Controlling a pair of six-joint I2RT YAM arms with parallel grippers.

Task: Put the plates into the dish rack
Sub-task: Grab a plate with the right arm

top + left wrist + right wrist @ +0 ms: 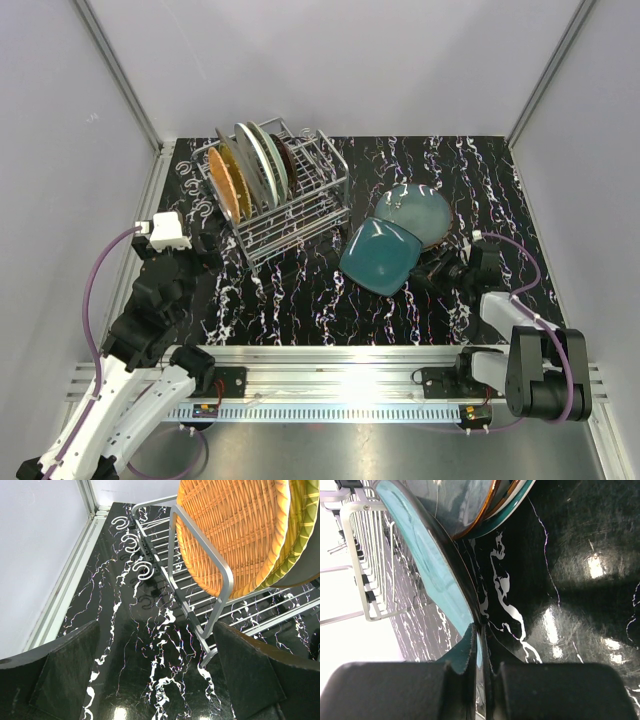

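Observation:
The silver wire dish rack [334, 176] stands at the back left and holds several upright plates, the orange woven plate [226, 181] foremost. In the left wrist view the orange plate [235, 525] leans against a rack rail [221, 578]. My left gripper [207, 246] is open and empty over the table by the rack's near left corner [155, 680]. My right gripper [432, 268] is shut on the rim of the dark teal plate [378, 255], which is tilted up off the table [427, 562]. A pale blue-green plate [420, 210] lies flat behind it [470, 505].
Three white hooks [131, 542] jut out over the black marbled table [300, 300] from the left side of the rack. The rack's end [360, 555] shows beyond the teal plate. Grey walls enclose the table on both sides and at the back.

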